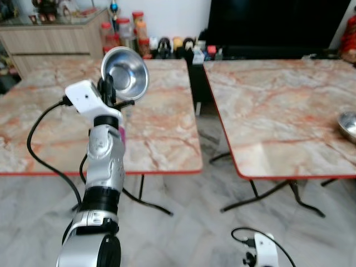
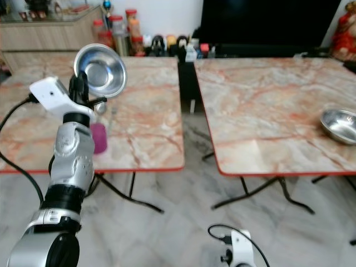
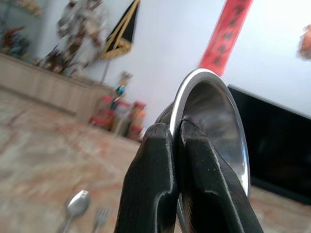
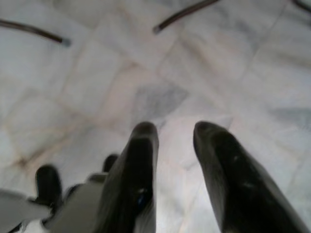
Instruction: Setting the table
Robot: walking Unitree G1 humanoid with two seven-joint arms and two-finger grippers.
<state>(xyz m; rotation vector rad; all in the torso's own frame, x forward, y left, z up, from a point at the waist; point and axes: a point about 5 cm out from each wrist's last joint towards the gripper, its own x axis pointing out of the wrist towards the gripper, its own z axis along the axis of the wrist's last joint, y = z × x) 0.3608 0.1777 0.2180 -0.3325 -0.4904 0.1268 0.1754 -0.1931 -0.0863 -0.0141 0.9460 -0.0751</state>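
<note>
The left claw (image 3: 177,145), its two black fingers pinched tight on the rim, holds a shiny round stainless-steel bowl (image 1: 127,69) tilted up on edge in the air above the left marble-patterned tabletop (image 1: 161,122), where a metal spoon (image 3: 75,206) and a fork (image 3: 99,218) lie. A pink cup (image 2: 99,137) stands on that tabletop, partly behind the arm. The bowl looks light, rigid and slick, so a firm rim grip seems the sound hold. On the right tabletop (image 2: 267,105) a second steel bowl (image 2: 340,125) rests toward the right side. The right claw (image 4: 175,133) hangs low over the tiled floor (image 4: 160,73), fingers parted and empty.
</note>
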